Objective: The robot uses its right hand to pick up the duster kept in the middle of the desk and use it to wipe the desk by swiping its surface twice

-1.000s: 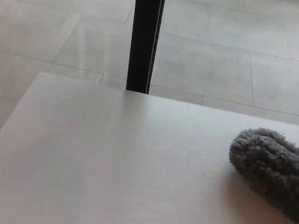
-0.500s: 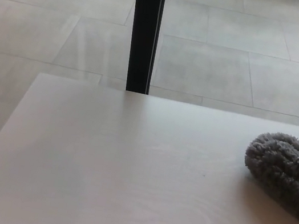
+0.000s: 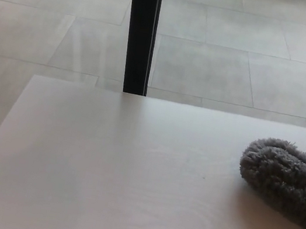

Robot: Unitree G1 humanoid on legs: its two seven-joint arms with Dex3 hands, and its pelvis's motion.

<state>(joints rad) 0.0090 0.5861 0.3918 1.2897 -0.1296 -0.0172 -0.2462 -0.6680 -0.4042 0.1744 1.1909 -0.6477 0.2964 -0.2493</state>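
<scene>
A fluffy grey duster [image 3: 285, 179] lies on the pale wooden desk [image 3: 113, 173] at the right side of the head view, its far end cut off by the picture's right edge. Only the rounded head of the duster shows. Neither of my hands appears anywhere in the picture, so whatever holds the duster is hidden beyond the right edge.
A black vertical post [image 3: 140, 29] stands just behind the desk's far edge. Beyond it is a light tiled floor [image 3: 228, 56]. The desk's left edge runs diagonally down toward the bottom left corner.
The duster slid to the right across the desk a second ago. Since half a second ago the whole picture has shifted slightly left, so the camera moved.
</scene>
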